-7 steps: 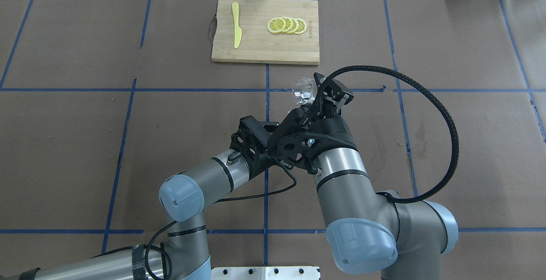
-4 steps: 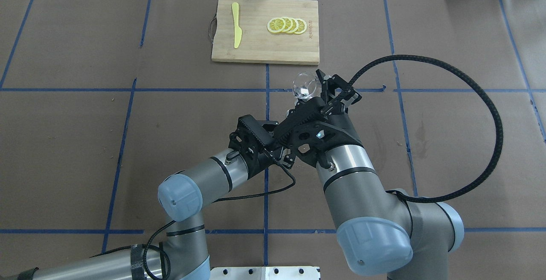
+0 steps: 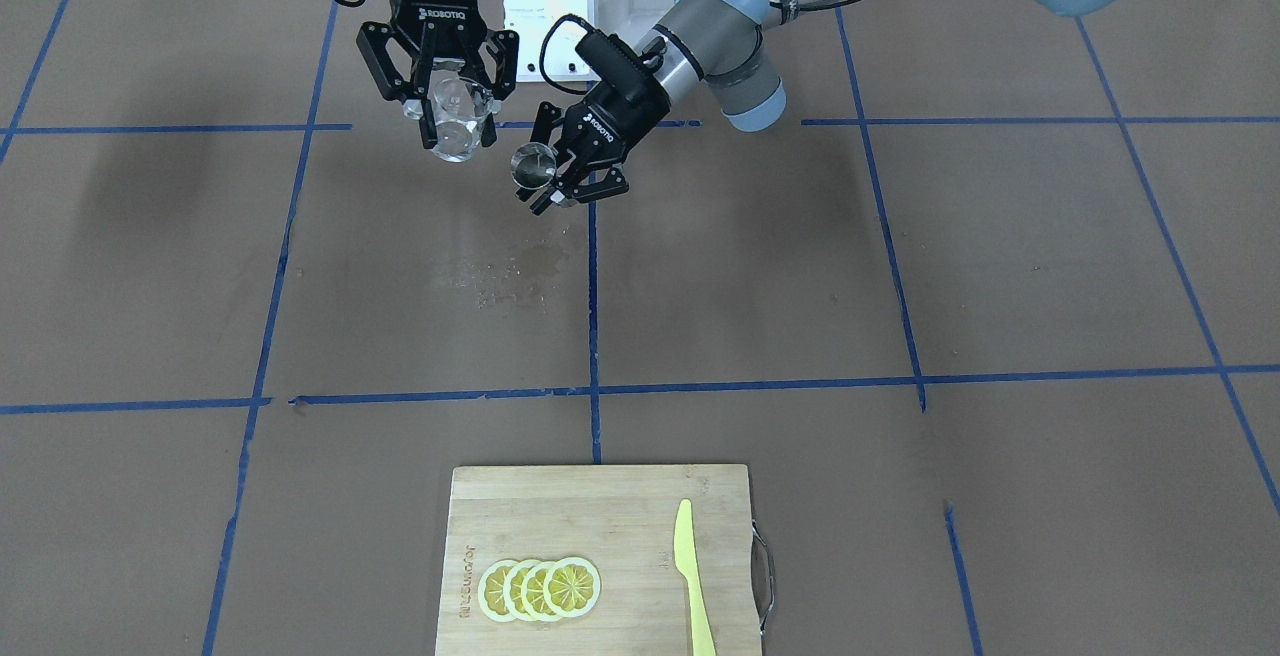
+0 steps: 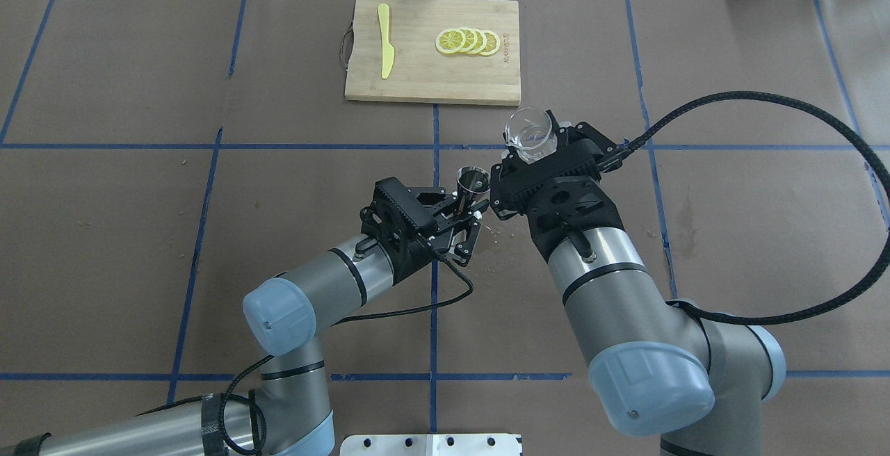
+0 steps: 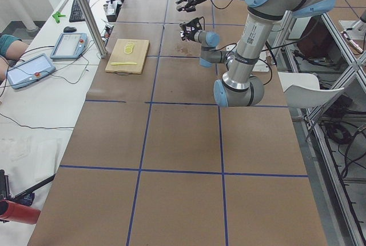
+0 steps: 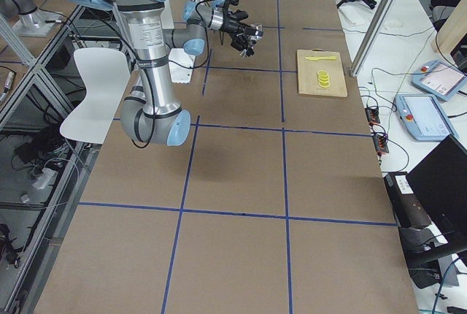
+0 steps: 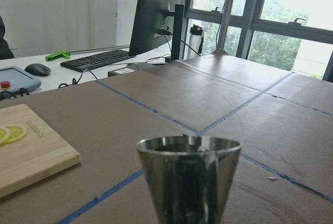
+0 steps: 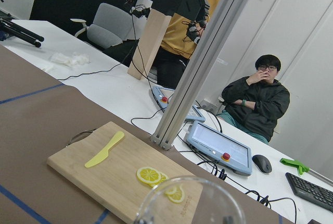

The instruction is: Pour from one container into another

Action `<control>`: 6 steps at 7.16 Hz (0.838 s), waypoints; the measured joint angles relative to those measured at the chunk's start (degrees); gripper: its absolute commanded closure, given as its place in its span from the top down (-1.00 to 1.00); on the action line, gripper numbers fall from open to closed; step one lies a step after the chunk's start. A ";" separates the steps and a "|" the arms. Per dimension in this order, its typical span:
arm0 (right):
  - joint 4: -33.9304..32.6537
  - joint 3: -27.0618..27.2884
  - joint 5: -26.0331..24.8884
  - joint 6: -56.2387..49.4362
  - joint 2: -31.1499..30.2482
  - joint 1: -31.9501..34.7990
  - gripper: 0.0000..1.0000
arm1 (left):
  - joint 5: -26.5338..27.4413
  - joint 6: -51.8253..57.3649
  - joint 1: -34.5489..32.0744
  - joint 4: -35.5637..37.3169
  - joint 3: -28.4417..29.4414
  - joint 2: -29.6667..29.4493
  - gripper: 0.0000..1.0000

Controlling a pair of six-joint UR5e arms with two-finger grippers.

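**Slick glass, narrow steel mouth, both held off the tabletop**

Nearest you, the left claw [image 3: 562, 186] is clamped on the jigger [image 3: 533, 164]. It is held above the tabletop [image 4: 139, 233], well short of the cutting board [image 4: 417, 74], mouth up or nearly so. Judge the jigger light, stiff and polished. Its cones taper, so pads could creep, and a hold low by the waist suits it.

Beyond it, closer to the board's near edge, the right claw [image 3: 452, 104] grips the glass cup [image 3: 452, 131] across its wall, roughly upright and higher than the jigger. Treat the cup as hard, brittle and slick, bottom-heavy from its thick base. Squeeze it mid-wall, never at the rim. Whether it holds liquid, you cannot tell.

Damp-looking marks [image 3: 510, 271] spot the tabletop beneath both claws, on the robot's side of the board.
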 measured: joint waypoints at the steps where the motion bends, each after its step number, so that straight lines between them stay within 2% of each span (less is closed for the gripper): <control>1: 0.01 0.38 0.78 4.36 -1.38 0.55 -1.00 | 0.15 -0.24 -0.38 -0.09 -1.76 1.37 -1.00; 3: 0.01 0.49 2.82 11.10 -4.64 1.95 -1.00 | 1.70 -1.30 -2.26 -0.08 -4.95 4.07 -1.00; 5: 0.01 0.50 10.37 18.94 -8.61 5.72 -1.00 | 4.31 -3.11 -5.43 0.36 -5.61 6.95 -1.00; 6: 0.01 0.61 12.50 21.39 -11.37 7.22 -1.00 | 4.82 -3.62 -7.53 0.64 -5.62 8.70 -1.00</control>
